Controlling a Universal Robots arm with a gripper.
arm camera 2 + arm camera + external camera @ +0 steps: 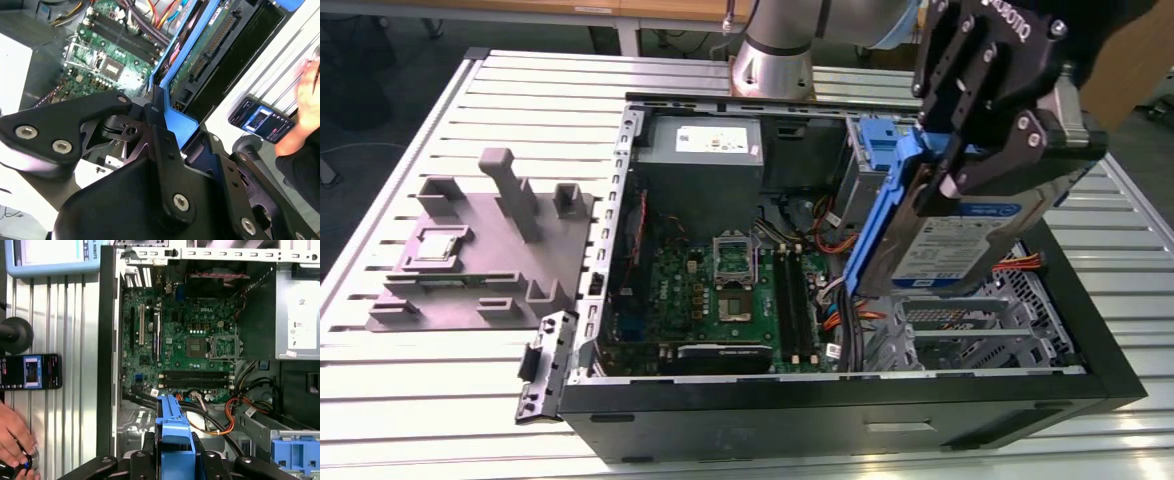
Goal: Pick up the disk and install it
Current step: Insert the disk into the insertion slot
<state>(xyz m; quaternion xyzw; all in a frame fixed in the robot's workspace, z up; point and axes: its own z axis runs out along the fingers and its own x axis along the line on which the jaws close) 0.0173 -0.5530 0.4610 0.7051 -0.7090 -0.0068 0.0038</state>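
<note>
The disk, a silver-grey drive with a white-and-blue label and blue side rails, hangs tilted above the right side of the open computer case. My gripper is shut on its upper end, with black fingers on both sides. Below the disk sits the metal drive cage. In the second wrist view the disk's green circuit side and a blue rail run out from the gripper. The first wrist view has the blue rail clamped in the gripper over the motherboard.
A grey power-supply box sits at the case's back. A bare blue bracket lies inside, beside orange cables. A grey plastic fixture stands at the exterior view's left. A phone and a person's hand rest beside the case.
</note>
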